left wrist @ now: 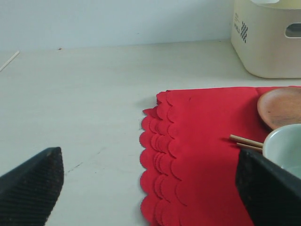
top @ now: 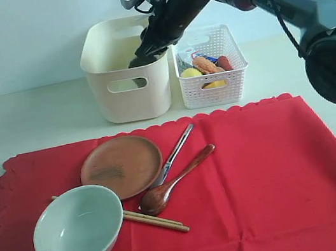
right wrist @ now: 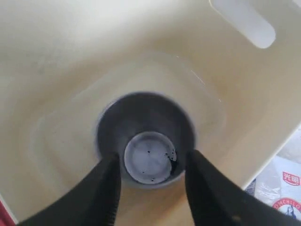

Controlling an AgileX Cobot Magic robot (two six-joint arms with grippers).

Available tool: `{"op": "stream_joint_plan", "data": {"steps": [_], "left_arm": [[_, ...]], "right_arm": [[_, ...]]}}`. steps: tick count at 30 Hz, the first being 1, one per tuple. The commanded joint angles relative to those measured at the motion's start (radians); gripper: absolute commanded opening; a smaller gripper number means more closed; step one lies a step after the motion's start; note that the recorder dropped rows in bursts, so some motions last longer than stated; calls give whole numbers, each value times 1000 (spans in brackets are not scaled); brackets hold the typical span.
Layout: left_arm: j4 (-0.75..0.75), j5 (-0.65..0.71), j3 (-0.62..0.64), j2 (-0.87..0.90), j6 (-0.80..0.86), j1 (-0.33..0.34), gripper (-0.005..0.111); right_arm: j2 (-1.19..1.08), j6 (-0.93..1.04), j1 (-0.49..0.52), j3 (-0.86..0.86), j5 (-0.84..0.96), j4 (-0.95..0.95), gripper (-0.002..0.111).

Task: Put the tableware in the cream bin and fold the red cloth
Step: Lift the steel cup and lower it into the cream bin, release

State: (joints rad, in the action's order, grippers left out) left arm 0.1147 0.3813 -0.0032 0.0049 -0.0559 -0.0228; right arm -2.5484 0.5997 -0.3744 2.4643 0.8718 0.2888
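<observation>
Tableware, exterior view: pale bowl [top: 77,226], brown plate [top: 121,166], wooden spoon [top: 176,181], metal utensil [top: 174,155] and chopsticks [top: 155,220] lie on the red cloth [top: 260,174]. The right gripper [top: 143,55] reaches into the cream bin [top: 125,68]. The white basket [top: 212,66] beside it holds food.

Judgement: the bowl looks glazed, breakable and slippery, so grip it at the rim. The plate lies flat and must be taken by its edge. The slim pieces are light; grip them mid-length. The cloth is limp; lift it by the corners.

Left wrist view: the left gripper [left wrist: 148,162] hovers at the cloth's scalloped edge, jaws wide apart and holding nothing.

Right wrist view: the steel cup [right wrist: 146,136] stands upright on the bin floor, the only item visible there. The jaws are parted on either side of it. Whether a fingertip [right wrist: 106,188] touches the rim cannot be told.
</observation>
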Motion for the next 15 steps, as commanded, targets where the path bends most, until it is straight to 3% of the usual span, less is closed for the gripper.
{"op": "stream_joint_plan", "data": {"steps": [1, 8, 15], "left_arm": [[2, -11, 3, -5, 1, 3, 94], [2, -11, 3, -5, 1, 3, 94], [2, -11, 3, -5, 1, 3, 94]], "right_arm": [[29, 0, -1, 8, -1, -15, 46], [118, -31, -1, 8, 76, -18, 46], [204, -81, -1, 8, 265, 38, 46]]}}
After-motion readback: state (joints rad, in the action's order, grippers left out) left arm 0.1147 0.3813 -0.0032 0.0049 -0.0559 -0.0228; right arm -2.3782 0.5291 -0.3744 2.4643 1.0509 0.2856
